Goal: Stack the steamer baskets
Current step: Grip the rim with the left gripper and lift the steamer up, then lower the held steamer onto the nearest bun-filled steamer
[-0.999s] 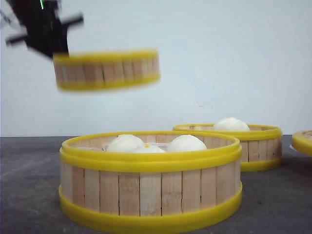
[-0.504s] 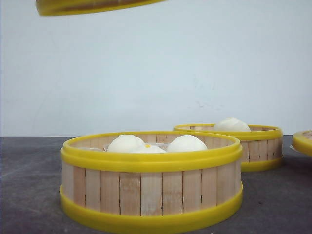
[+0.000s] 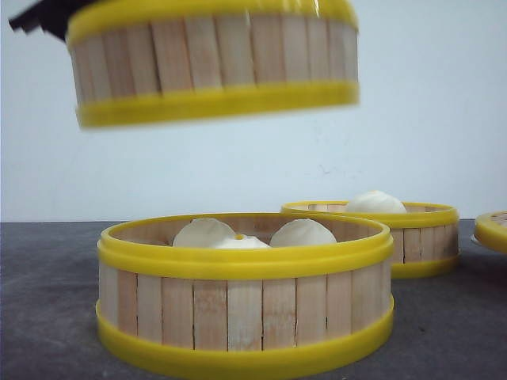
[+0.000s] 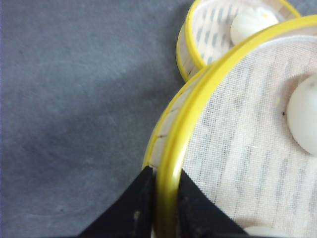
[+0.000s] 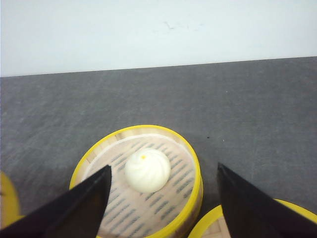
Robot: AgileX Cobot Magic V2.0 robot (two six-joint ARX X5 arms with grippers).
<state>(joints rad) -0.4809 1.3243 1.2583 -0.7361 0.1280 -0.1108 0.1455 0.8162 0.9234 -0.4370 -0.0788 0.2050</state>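
The dark grey surface (image 3: 47,317) carries a near steamer basket (image 3: 244,313) of pale upright slats between glossy yellow rims, holding white buns (image 3: 297,233). A matching lifted basket (image 3: 214,59) hangs above it toward 11 o'clock, the left end effector (image 4: 161,198) clamped on its rim. A third basket (image 5: 141,191) holds one bun below the right end effector (image 5: 163,198), spread wide, empty.

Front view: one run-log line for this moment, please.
left hand: shut on raised basket rim | raised basket: airborne over near basket | right hand: open, holds nothing | stack: not yet made
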